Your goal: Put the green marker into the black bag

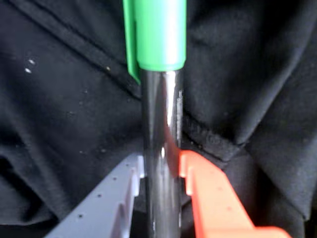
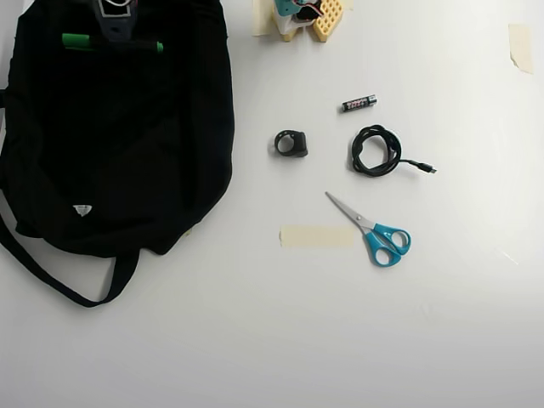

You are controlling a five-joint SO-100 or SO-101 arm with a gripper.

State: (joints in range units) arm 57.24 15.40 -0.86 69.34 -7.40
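Note:
In the wrist view the green marker [image 1: 159,39] runs straight up the middle, with its bright green cap at the top and its glossy dark barrel below. My gripper [image 1: 162,166] is shut on that barrel, grey finger on the left and orange finger on the right. Black bag [image 1: 59,114] fabric fills the background. In the overhead view the black bag [image 2: 119,144] lies at the left of the white table. The green marker [image 2: 81,40] lies crosswise over the bag's top end, held by my gripper [image 2: 115,34]. I cannot tell whether the marker touches the fabric.
On the table right of the bag lie a small black battery [image 2: 359,103], a black ring-shaped piece [image 2: 291,143], a coiled black cable [image 2: 376,150], blue-handled scissors [image 2: 378,234] and a strip of tape [image 2: 316,236]. The arm's base [image 2: 306,17] stands at the top edge.

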